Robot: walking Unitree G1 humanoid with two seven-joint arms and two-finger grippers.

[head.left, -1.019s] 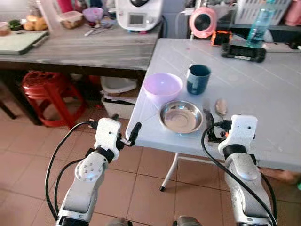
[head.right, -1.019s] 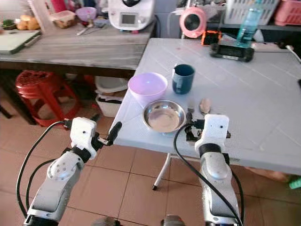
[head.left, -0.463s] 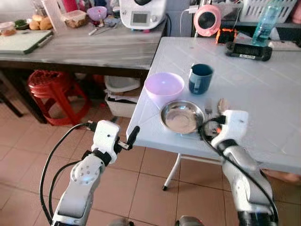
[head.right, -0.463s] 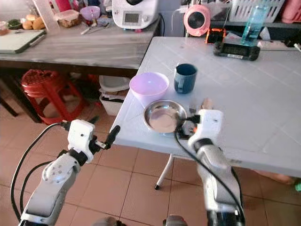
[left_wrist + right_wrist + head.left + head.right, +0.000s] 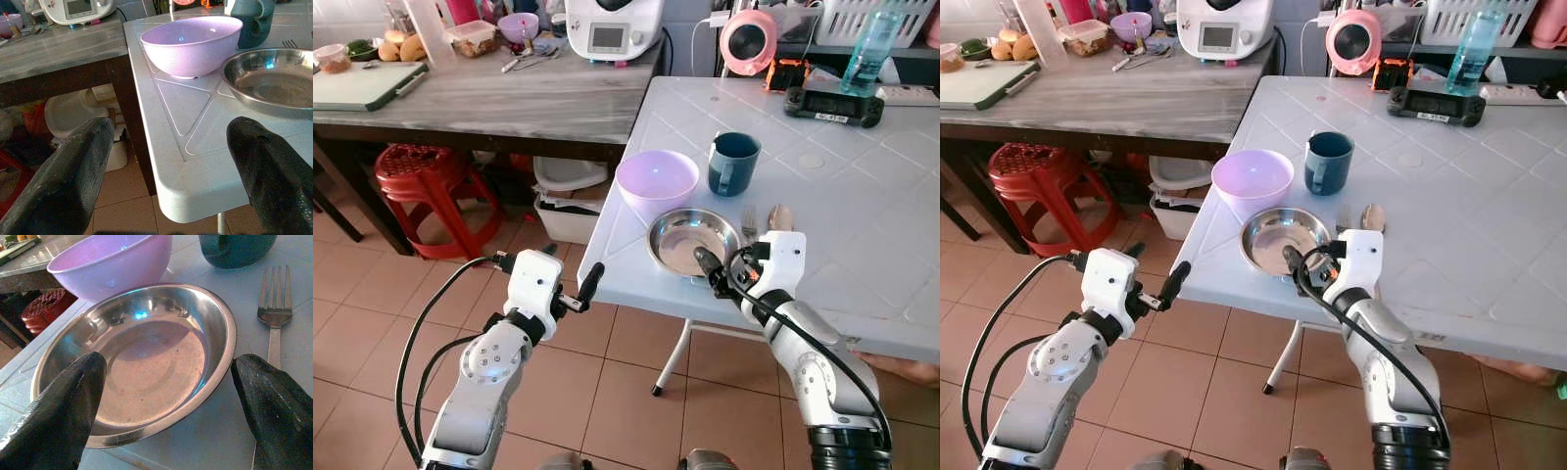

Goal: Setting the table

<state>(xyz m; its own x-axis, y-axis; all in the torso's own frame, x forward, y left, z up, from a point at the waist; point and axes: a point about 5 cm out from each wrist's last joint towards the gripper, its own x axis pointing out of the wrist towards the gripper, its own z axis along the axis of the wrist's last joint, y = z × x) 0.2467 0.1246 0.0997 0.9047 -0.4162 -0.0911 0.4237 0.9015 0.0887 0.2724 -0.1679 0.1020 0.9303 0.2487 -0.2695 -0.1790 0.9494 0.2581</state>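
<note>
Fingers of my right claw (image 5: 722, 273) spread wide across the steel plate's right rim, gripping nothing. My left claw (image 5: 576, 288) hangs open off the white table (image 5: 862, 196) corner. Bowl (image 5: 656, 181), mug (image 5: 732, 163), fork (image 5: 748, 221) and spoon (image 5: 779, 215) flank the plate. Tiled floor (image 5: 372, 313) lies below.

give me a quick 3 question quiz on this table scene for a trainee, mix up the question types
1. True or false: the purple bowl stands inside the steel plate.
2. Which lies right beside the steel plate, on the side away from the table's corner?
A. a fork
B. a knife
C. a napkin
3. Fill in: the right claw is open, its fingers either side of the rim of the steel ____.

Key:
1. False. The bowl stands on the white table, next to the plate.
2. A
3. plate
</note>
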